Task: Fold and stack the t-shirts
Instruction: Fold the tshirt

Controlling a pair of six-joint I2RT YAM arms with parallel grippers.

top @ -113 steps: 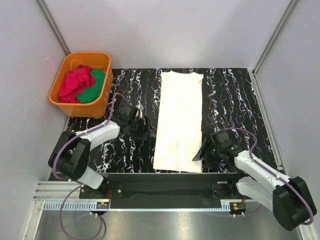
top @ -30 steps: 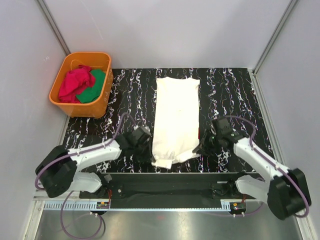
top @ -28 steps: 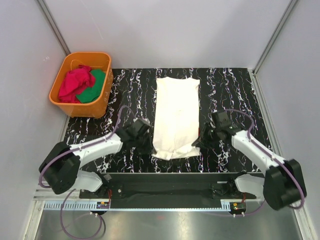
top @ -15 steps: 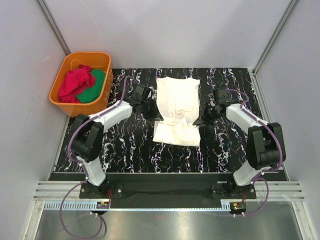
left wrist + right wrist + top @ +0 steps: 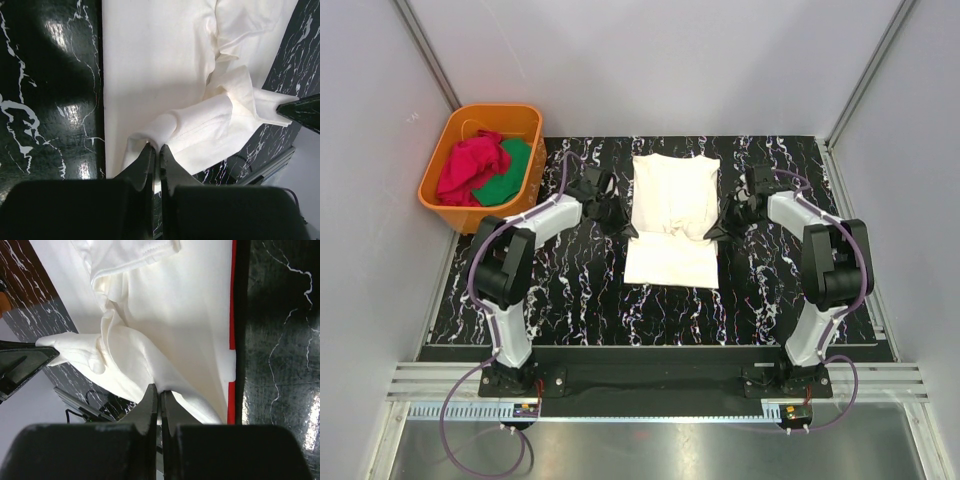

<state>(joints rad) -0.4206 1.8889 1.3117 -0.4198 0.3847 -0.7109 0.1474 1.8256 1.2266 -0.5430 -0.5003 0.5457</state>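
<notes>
Cream-white t-shirt point(image 5: 672, 215) lies on the marbled table point(image 5: 570, 290) between the two claws, a bunched fold of it strung from one to the other. The left claw point(image 5: 156, 150) is clamped shut on the cloth's left edge — the right claw point(image 5: 160, 390) likewise on its right edge. A red t-shirt point(image 5: 470, 168) sits in the orange tub point(image 5: 492, 108), well beyond the left claw.

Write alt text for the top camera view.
A left gripper and right gripper each pinch a half-folded cream-white cloth t-shirt on a black marbled table. An orange plastic tub holding red and green cloth stands far left.
</notes>
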